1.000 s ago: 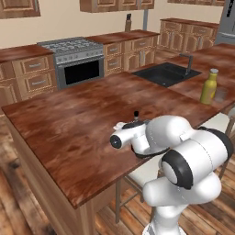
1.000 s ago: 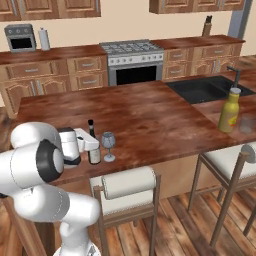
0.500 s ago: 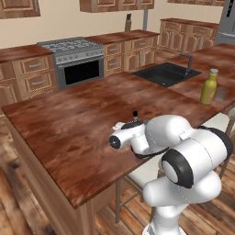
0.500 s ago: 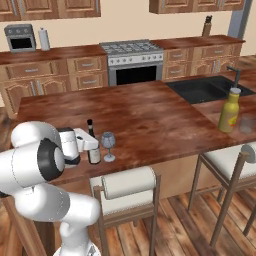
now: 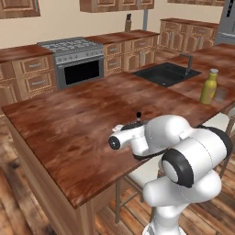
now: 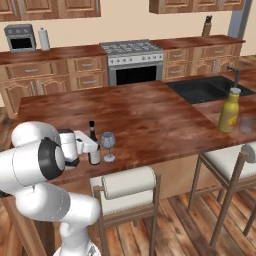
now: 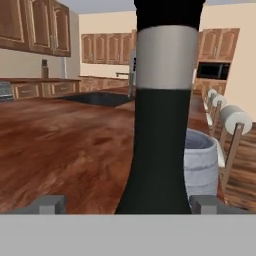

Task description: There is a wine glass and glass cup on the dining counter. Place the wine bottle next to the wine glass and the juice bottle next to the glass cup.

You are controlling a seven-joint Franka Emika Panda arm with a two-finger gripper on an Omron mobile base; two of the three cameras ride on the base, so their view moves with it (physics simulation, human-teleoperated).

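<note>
The wine bottle (image 6: 93,146), slim and dark with a pale label, stands upright on the dining counter (image 6: 150,115) right beside the wine glass (image 6: 107,145). My gripper (image 6: 86,146) reaches it from the left. In the hand view the wine bottle (image 7: 160,125) rises between the fingertips (image 7: 50,204), and the gripper (image 7: 127,204) is open, with a clear gap on the left side. The wine glass (image 7: 201,162) shows just behind it. Far right, the yellow juice bottle (image 6: 229,110) stands beside the glass cup (image 6: 246,123). The black cap of the wine bottle (image 5: 138,114) peeks over my hand.
A black sink (image 6: 210,90) with a faucet is set into the counter between the two groups. Stools with white cushions (image 6: 127,182) line the near edge. The stove (image 6: 132,62) and wall cabinets stand behind.
</note>
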